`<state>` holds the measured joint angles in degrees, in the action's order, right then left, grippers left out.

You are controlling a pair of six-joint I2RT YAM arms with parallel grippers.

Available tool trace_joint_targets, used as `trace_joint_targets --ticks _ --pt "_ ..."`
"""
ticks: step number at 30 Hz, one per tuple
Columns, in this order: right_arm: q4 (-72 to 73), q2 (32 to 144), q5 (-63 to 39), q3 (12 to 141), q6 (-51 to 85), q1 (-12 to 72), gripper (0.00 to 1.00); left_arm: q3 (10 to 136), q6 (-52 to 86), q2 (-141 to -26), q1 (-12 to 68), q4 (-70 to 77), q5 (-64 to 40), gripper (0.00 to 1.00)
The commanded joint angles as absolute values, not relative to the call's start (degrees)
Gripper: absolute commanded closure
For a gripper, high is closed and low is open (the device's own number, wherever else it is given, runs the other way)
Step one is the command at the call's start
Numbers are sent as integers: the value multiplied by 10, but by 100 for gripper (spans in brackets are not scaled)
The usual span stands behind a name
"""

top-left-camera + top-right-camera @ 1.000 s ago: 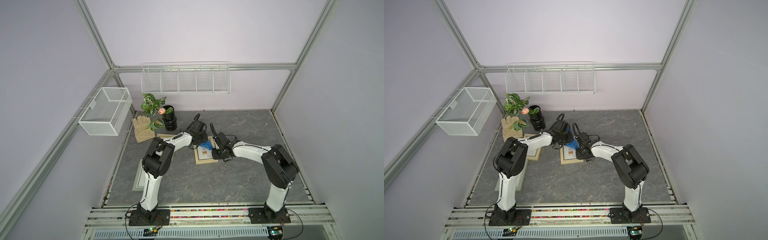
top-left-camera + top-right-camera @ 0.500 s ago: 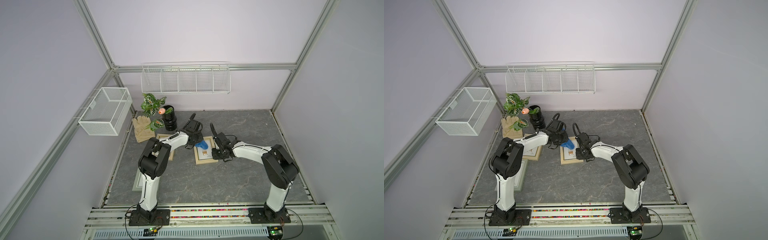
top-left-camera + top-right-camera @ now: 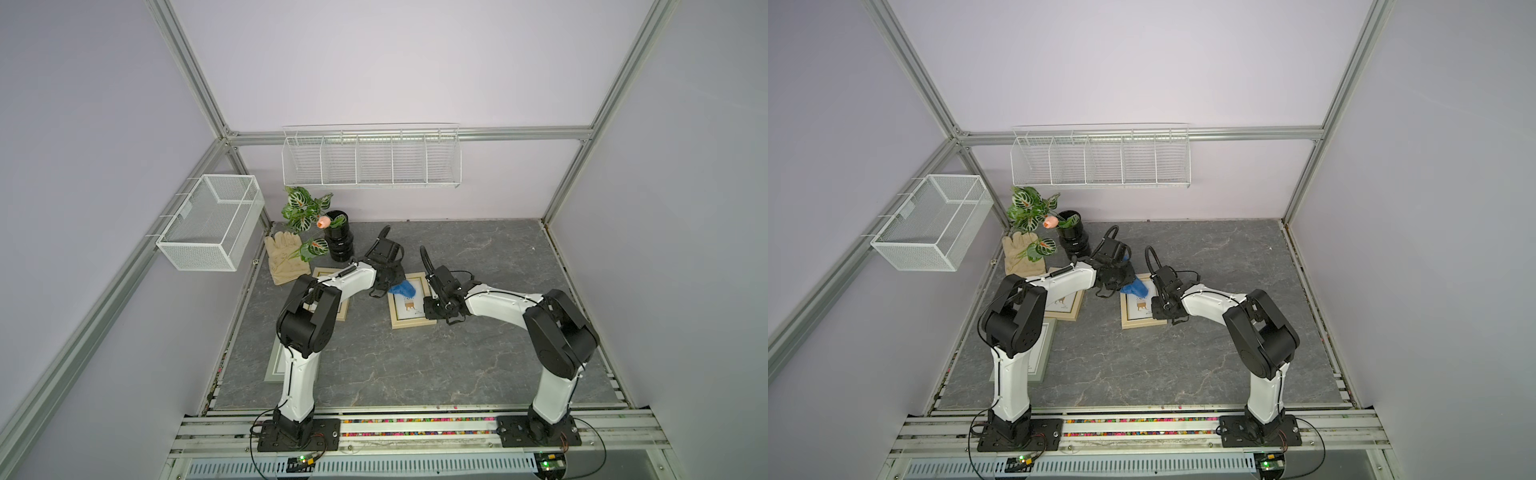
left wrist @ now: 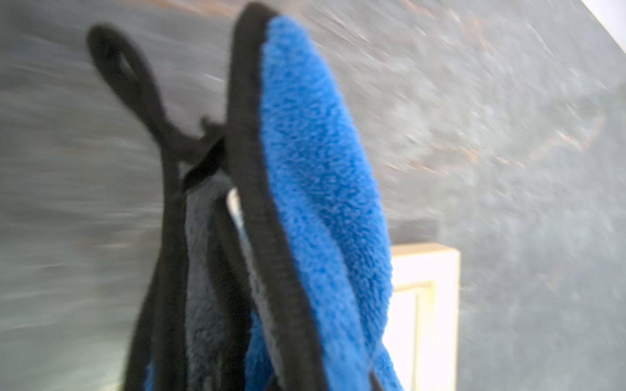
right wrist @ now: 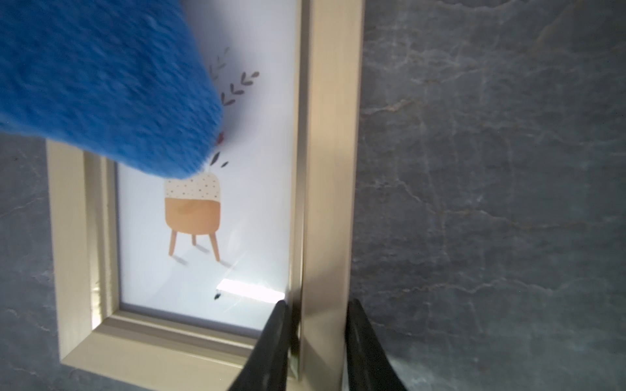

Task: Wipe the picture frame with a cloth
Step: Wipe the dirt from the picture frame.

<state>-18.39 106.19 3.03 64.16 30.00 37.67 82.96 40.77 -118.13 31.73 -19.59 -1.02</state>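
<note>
With left gripper, held cloth pinched tight, jaws together on its folds. Saw in both top views only a blue tuft poking from that gripper over the far end of frame, flat on table between the arms. Got more from the left wrist view: cloth hanging in black-edged folds, loop dangling beside, one pale corner of frame behind. Could not see fingers there, and found the table blurred. With right gripper, clamped frame by one side rail, one finger at the glass edge, one at the outer edge. Learned that only from the right wrist view; made out right gripper in the top views merely as a dark mass at the frame's side. Saw there too cloth covering the upper part of print, a potted plant on legs; could not tell whether touching glass. Noted glove and pot close together, near the far left corner.
</note>
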Motion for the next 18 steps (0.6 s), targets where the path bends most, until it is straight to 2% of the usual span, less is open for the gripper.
trace_joint_targets --ticks 1,7,13,18 --pt "-232 1064 46 623 313 376 79 826 394 -1193 318 -241 33 100" --pt "-237 1064 47 628 313 376 79 918 396 -1253 368 -268 3 100" --pt "-238 1063 52 627 318 373 79 854 405 -1207 357 -293 26 100" --pt "-237 1069 48 625 323 360 79 748 419 -1132 381 -290 -9 100"
